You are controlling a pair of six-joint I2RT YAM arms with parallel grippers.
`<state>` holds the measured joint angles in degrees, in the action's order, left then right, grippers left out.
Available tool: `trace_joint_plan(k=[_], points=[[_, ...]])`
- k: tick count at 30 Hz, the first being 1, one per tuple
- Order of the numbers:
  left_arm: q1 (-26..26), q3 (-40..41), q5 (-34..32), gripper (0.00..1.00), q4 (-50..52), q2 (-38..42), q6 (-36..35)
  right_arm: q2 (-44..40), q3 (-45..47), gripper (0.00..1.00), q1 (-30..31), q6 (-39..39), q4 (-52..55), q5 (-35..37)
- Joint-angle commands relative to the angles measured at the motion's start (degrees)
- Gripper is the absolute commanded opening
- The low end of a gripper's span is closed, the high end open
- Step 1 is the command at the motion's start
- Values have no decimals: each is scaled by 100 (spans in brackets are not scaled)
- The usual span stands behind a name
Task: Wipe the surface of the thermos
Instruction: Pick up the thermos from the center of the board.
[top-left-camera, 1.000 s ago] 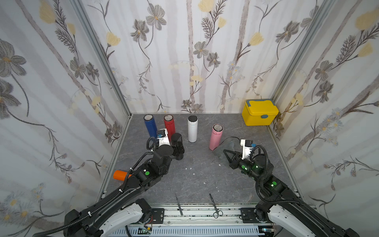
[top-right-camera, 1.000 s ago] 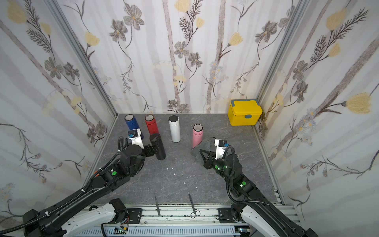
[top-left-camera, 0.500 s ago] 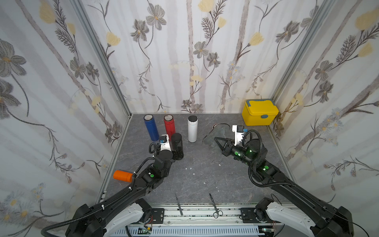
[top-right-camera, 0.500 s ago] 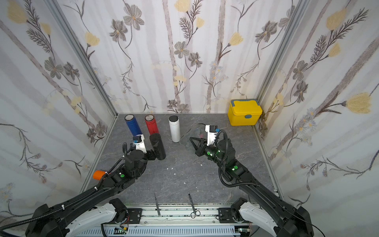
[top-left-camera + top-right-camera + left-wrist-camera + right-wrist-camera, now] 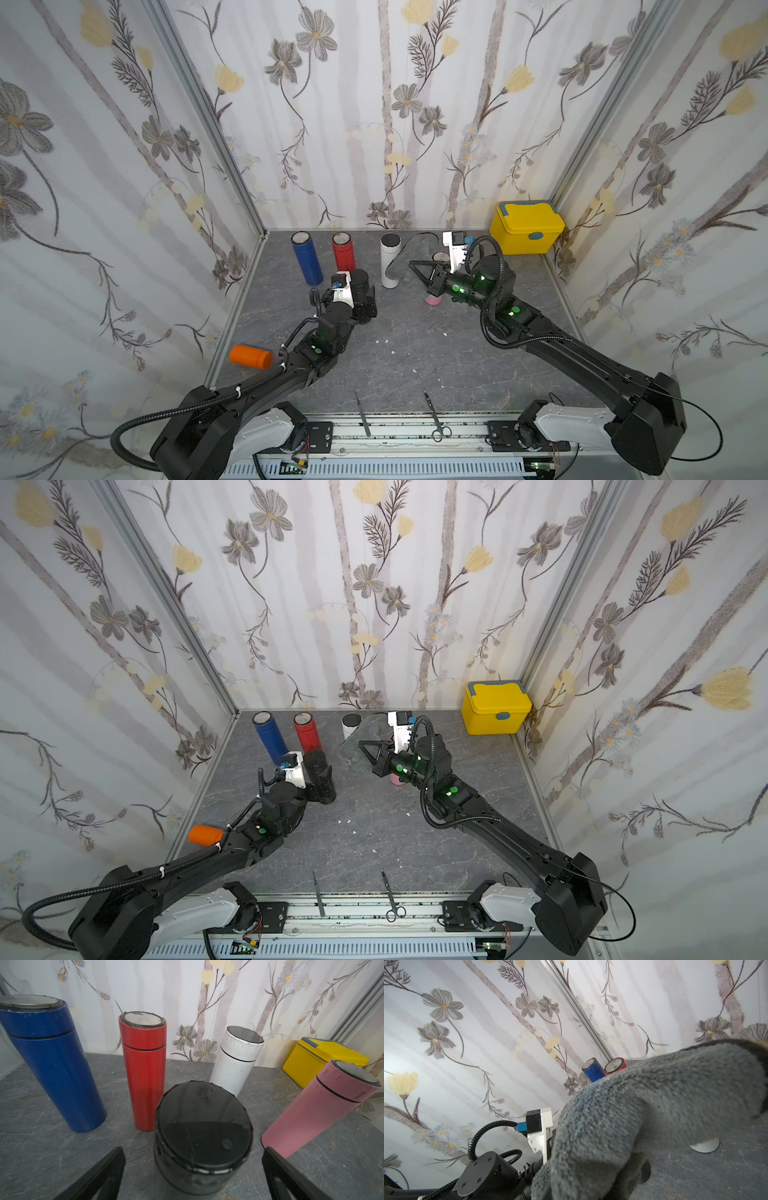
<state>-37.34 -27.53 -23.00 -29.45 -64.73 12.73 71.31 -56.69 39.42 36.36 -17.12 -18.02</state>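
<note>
We take 12 o'clock as the back wall in both top views. The black thermos (image 5: 360,283) stands upright on the grey table (image 5: 415,353), at about 10 o'clock from the middle. The left gripper (image 5: 193,1152) is set around it with its jaws wide apart. In the left wrist view one of the fingers (image 5: 108,1167) shows on each side of the black body, with table visible in the gaps.

The right gripper (image 5: 412,264) is raised at about 1 o'clock, its jaws pinched together on a fold of the grey cloth (image 5: 409,255). The cloth hangs at the side of the white thermos (image 5: 390,259) — whether it touches we cannot tell. The pink thermos (image 5: 434,300) is largely hidden under that gripper, with only its foot showing in a top view.

The blue thermos (image 5: 307,259) and the red thermos (image 5: 343,253) stand upright side by side at 11 o'clock. A yellow box (image 5: 527,228) sits in the 2 o'clock corner. An orange cylinder (image 5: 250,356) lies on its side at 8 o'clock, near the table's left edge. Scissors (image 5: 434,415) lie at 6 o'clock.
</note>
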Motion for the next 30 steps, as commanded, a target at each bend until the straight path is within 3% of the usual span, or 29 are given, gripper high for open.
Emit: trace_joint_plan(k=[1, 7, 21, 30], points=[[50, -75, 25, 100, -451, -164, -173, 173, -163, 0, 44, -39, -344, -181], [164, -106, 169, 99, -710, -477, -233, 594, -436, 0, 145, -13, -357, -328], [231, -266, 297, 82, -880, -857, -438, 1575, -1129, 0, 209, -31, -205, -720], [258, -316, 364, 77, -932, -1048, -418, 1845, -1376, 0, 208, -63, -175, -709]])
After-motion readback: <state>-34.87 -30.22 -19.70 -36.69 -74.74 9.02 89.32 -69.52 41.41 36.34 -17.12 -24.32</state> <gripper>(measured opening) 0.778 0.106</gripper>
